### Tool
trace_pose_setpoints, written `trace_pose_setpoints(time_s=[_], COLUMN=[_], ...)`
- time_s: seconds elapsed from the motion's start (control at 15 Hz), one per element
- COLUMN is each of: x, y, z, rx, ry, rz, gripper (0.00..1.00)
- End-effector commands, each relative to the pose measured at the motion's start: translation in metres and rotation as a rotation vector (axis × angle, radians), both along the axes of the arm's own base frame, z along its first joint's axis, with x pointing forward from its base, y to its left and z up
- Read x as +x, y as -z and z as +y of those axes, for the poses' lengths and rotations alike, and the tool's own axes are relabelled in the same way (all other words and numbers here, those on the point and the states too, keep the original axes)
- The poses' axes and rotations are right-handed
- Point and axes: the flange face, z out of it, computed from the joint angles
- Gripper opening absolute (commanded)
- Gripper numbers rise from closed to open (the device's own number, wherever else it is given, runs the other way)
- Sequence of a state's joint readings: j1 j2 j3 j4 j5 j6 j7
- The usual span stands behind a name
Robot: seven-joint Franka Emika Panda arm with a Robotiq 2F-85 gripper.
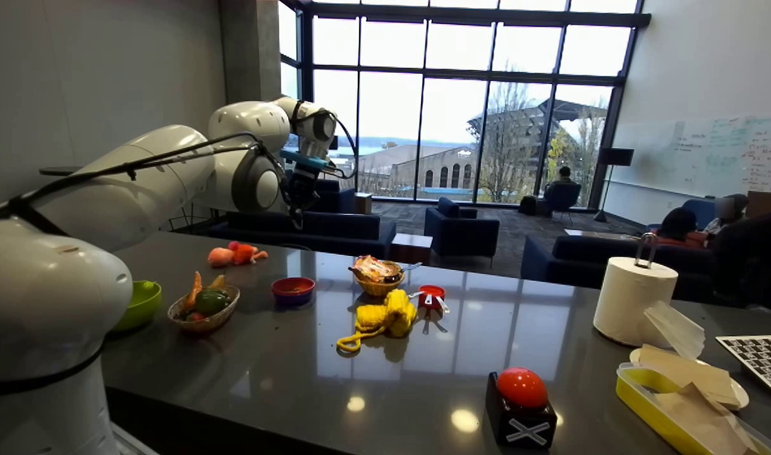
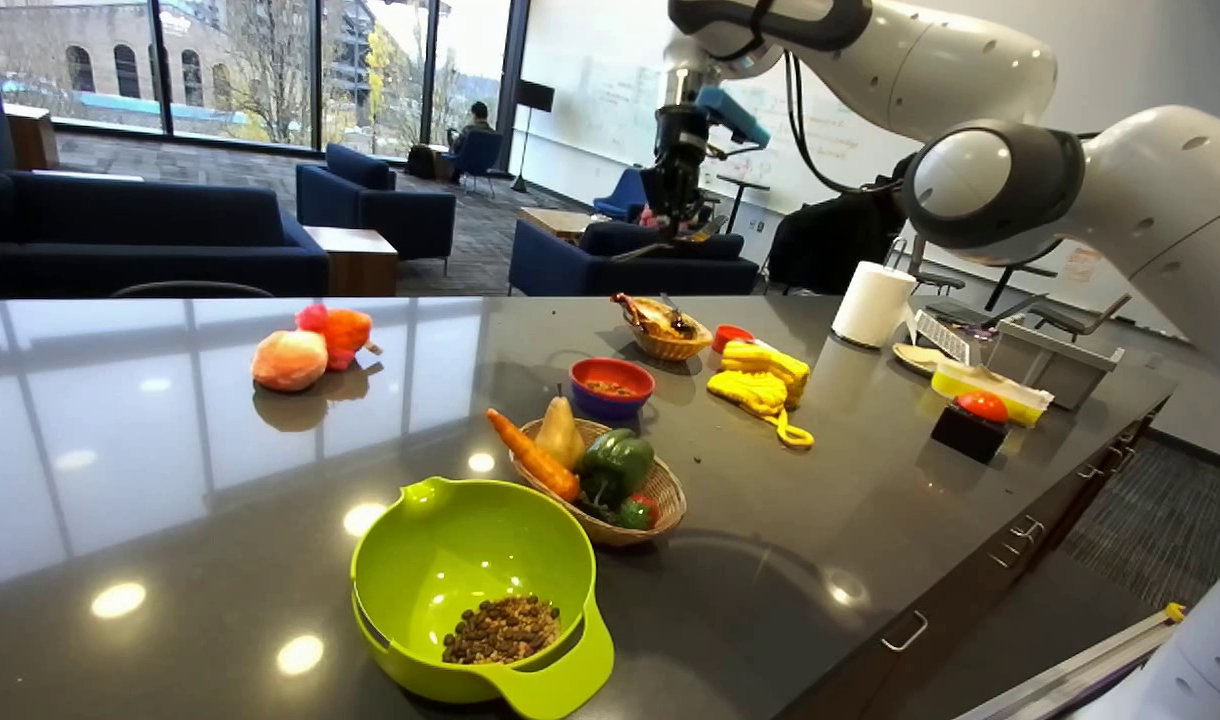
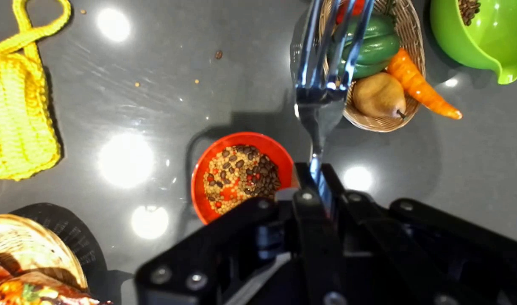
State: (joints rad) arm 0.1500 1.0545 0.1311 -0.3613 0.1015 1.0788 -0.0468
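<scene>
Black and jointed, my tool (image 3: 317, 170) pinches a shiny silver metal fork (image 3: 320, 111) by its slim handle, jaws pressed to either side; the tines reach outward. I hold it in the air above the glossy grey tabletop (image 3: 241, 84), well apart from the round red-rimmed bowl (image 3: 275, 152) and the oval woven wicker basket (image 3: 377, 126) below. I expect the fork to be light, stiff and slippery, apt to twist; the handle, just behind its neck, seems the surest hold.

the fork (image 3: 321, 105) is silver, the hand (image 3: 317, 174) black, the small bowl (image 3: 270, 148) red within, the carrot (image 3: 421, 87) orange.
</scene>
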Motion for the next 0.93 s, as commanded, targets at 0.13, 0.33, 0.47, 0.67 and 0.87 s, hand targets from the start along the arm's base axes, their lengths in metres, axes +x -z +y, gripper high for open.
trace_pose_setpoints(time_s=[0.13,0.33,0.47,0.67,0.87], x=[-0.004,0.003,0.008,0.017,0.027], y=[-0.013,-0.017,-0.021,-0.027,-0.033], z=[-0.003,-0.003,-0.003,0.001,0.007], rx=[-0.072,-0.146,-0.205,-0.282,-0.328], ry=[0.105,0.145,0.147,0.147,0.167], rz=[0.005,-0.066,-0.133,-0.242,-0.348], gripper=[0.02,0.02,0.02,0.02,0.02])
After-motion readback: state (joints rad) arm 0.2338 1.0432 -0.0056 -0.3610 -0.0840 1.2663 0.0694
